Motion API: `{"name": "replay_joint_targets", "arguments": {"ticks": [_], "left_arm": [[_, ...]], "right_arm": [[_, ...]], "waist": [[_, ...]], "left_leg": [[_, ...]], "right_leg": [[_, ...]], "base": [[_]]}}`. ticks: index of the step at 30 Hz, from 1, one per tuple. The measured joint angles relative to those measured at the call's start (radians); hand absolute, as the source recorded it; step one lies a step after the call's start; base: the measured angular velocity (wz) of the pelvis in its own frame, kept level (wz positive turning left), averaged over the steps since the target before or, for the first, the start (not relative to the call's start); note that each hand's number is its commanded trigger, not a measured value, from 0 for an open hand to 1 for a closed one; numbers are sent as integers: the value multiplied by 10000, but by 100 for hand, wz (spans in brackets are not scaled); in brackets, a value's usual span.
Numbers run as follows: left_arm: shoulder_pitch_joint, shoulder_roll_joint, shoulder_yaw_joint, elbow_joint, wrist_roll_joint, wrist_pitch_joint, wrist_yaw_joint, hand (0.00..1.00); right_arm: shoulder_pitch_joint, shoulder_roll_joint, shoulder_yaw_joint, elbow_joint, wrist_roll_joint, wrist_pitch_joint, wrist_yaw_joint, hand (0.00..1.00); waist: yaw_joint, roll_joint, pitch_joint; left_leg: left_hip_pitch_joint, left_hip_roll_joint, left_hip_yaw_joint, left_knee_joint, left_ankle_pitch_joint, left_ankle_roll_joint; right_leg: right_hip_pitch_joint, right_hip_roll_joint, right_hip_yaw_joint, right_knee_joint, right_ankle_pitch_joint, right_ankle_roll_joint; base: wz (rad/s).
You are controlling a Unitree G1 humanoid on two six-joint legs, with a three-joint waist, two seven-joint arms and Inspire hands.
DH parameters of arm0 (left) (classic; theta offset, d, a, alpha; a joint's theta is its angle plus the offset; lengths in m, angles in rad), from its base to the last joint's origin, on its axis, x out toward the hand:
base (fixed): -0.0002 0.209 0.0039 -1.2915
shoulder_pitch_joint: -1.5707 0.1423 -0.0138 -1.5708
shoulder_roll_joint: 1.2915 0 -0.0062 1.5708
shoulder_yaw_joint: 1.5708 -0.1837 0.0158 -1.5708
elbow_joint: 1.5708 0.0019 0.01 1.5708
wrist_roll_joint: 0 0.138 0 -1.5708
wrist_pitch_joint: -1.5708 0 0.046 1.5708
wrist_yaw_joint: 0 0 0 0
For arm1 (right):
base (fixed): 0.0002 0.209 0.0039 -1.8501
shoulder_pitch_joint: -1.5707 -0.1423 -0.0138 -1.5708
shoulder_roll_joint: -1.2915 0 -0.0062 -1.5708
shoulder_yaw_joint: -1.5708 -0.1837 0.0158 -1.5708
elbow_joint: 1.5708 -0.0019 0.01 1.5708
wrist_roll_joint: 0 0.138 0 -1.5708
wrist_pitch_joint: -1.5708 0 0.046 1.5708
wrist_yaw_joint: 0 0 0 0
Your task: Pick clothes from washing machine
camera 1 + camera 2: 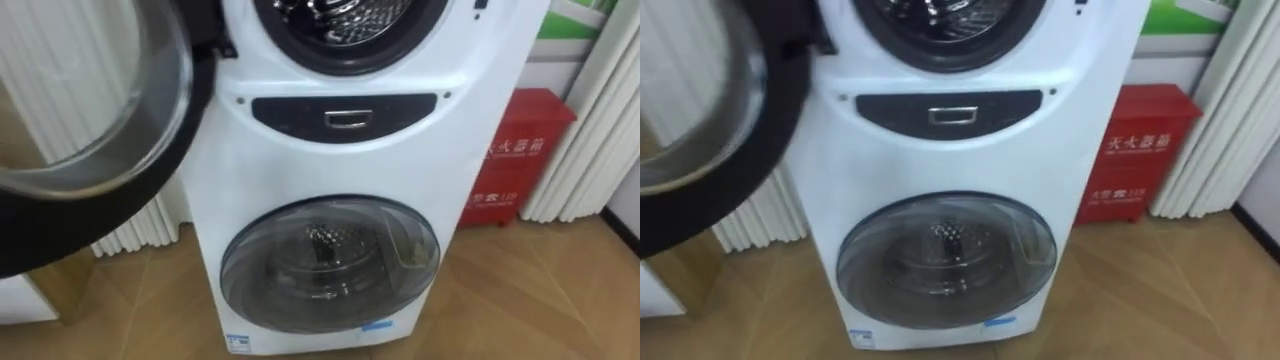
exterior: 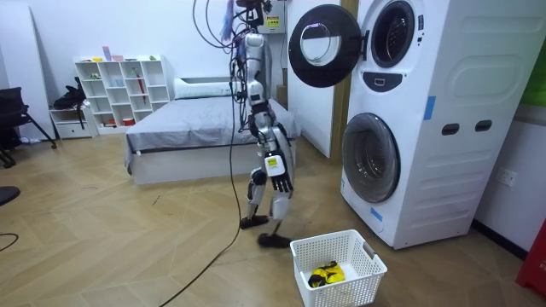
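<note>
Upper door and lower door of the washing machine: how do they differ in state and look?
The upper door stands open, swung to the robot's left; the lower door is shut. The upper door's rim is black, the lower door's grey. Both are round with glass.

The robot is standing upright and facing the room view's right, its knees bending slightly and one foot resting ahead of the other, while its right arm is hanging down along its side with the right hand (image 2: pixel 278 177) dangling beside the thigh.
</note>
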Motion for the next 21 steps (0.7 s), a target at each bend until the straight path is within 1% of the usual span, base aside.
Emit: {"name": "replay_joint_targets", "arguments": {"ticks": [1, 2, 3, 4, 5, 6, 7, 8, 10, 11, 12, 13, 14, 15, 16, 17, 18, 19, 21], "left_arm": [[96, 8, 164, -33, -143, -6, 1, 0], [116, 29, 443, -43, -188, -15, -4, 0], [116, 43, 607, -66, -205, -19, -4, 0], [121, 86, 856, -97, -342, -85, -2, 0], [124, 151, 998, -98, -422, -205, -1, 0], [141, 152, 1123, -97, -488, -288, 3, 0], [268, 162, 1346, -215, -568, -455, 33, 0], [358, 169, 1609, -427, -584, -490, 159, 0], [373, 217, 2043, -684, -708, -495, 295, 0], [379, 218, 2360, -921, -852, -505, 400, 0], [390, 223, 2512, -1060, -948, -510, 431, 0], [402, 238, 2744, -1327, -956, -519, 552, 0], [368, 271, 2913, -1499, -962, -597, 625, 0], [341, 286, 2987, -1520, -959, -690, 639, 0], [282, 294, 3236, -1589, -938, -749, 660, 0], [183, 357, 3375, -1622, -949, -751, 678, 0], [145, 395, 3465, -1659, -957, -751, 678, 0], [93, 491, 3628, -1774, -1012, -753, 696, 0], [38, 608, 4061, -2063, -1475, -749, 765, 0]], "right_arm": [[26, 4, 3, 9, 0, -4, 4, 0], [59, 39, 62, 17, -2, -5, 5, 0], [77, 70, 80, 20, -18, -7, 13, 0], [87, 107, 180, 71, -13, -22, 20, 0], [107, 130, 216, 93, -13, -27, 40, 0], [128, 119, 214, 94, -15, -44, 55, 0], [157, 100, 212, 93, -44, -113, 58, 0], [159, 97, 160, 89, -101, -162, 56, 0], [160, 96, 7, 77, -269, -227, 76, 0], [140, 84, -209, 65, -322, -274, 87, 0], [135, 78, -309, 57, -333, -316, 86, 0], [128, 60, -522, 32, -426, -360, 86, 0], [110, 8, -592, 33, -513, -414, 103, 0], [103, -13, -650, 33, -606, -437, 119, 0], [100, -58, -785, 33, -802, -448, 192, 0], [105, -83, -865, 35, -976, -473, 272, 0], [108, -84, -922, 38, -1028, -472, 326, 0], [112, -89, -1051, 38, -1079, -469, 442, 0], [133, -99, -1472, 22, -1083, -467, 579, 0]], "waist": [[141, -74, -28], [269, -157, -41], [283, -204, -62], [391, -312, -99], [453, -352, -99], [467, -395, -118], [569, -338, -163], [720, -299, -171], [752, -275, -170], [766, -213, -151], [770, -167, -147], [762, -77, -142], [758, 19, -137], [759, 37, -139], [752, 130, -168], [721, 204, -159], [716, 237, -158], [706, 267, -137], [757, 372, -132]], "left_leg": [[2, -26, 177, -4, 22, -30], [-3, -82, 249, -9, 62, -84], [-1, -97, 290, -9, 81, -111], [6, -101, 424, -7, 121, -174], [21, -96, 493, -3, 149, -224], [39, -60, 517, -9, 164, -255], [90, 15, 615, -65, 192, -322], [140, 92, 679, -65, 187, -382], [151, 154, 678, -74, 213, -451], [152, 188, 667, -108, 223, -480], [154, 209, 665, -112, 223, -497], [162, 234, 619, -112, 222, -525], [167, 245, 573, -152, 234, -550], [178, 244, 568, -188, 243, -564], [217, 245, 565, -267, 257, -584], [228, 244, 500, -306, 269, -600], [230, 238, 428, -306, 271, -602], [229, 231, 379, -304, 276, -607], [286, 233, 339, -302, 279, -609]], "right_leg": [[521, -13, -21, -481, -149, 39], [948, 39, -27, -1339, -185, 59], [1122, 91, -51, -1719, -186, 53], [1321, 134, -47, -2283, -173, 38], [1459, 181, -28, -2689, -170, 35], [1510, 228, -15, -2817, -132, 6], [1514, 330, 82, -2943, -54, -71], [1524, 422, 123, -3065, 13, -142], [1556, 506, 119, -3148, 49, -197], [1584, 552, 116, -3210, 66, -225], [1583, 569, 106, -3209, 69, -229], [1585, 601, 86, -3210, 71, -234], [1582, 624, 66, -3211, 70, -235], [1577, 633, 72, -3215, 70, -236], [1595, 647, 48, -3233, 69, -236], [1658, 653, -21, -3246, 66, -240], [1673, 653, -34, -3242, 60, -246], [1670, 652, -49, -3234, 53, -250], [1689, 656, -50, -3277, 49, -252]], "base": [[-46], [-45], [-39], [-29], [-27], [-22], [-27], [-30], [-8], [4], [3], [4], [0], [0], [0], [8], [12], [5], [-2]]}}
